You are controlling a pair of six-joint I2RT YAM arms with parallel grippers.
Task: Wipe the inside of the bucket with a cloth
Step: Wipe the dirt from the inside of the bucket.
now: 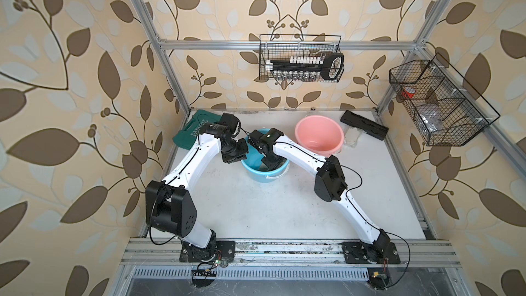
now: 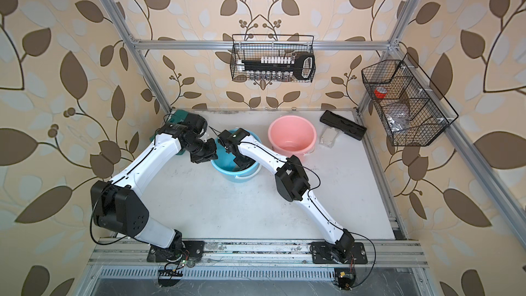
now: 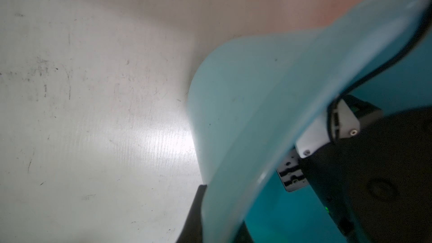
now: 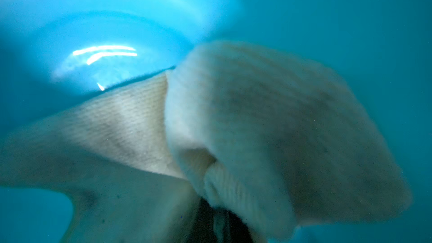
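The cloth (image 4: pixel 233 125), pale beige with dingy brownish stains, is down inside the blue bucket (image 1: pixel 262 175). It is pinched in the right gripper (image 1: pixel 271 163), whose jaws are closed tight on a bunched fold, and its loose flaps spread against the bucket's glossy inner surface. The left gripper (image 1: pixel 232 157) is clamped on the bucket's rim on the left arm's side, with one finger (image 3: pixel 195 211) outside the wall and the other inside. The bucket stands upright on the scuffed white table (image 1: pixel 256 212). Near it, farther back and to the right, stands a pink bucket (image 1: pixel 318 129). A green case (image 1: pixel 189 133) lies behind the left arm.
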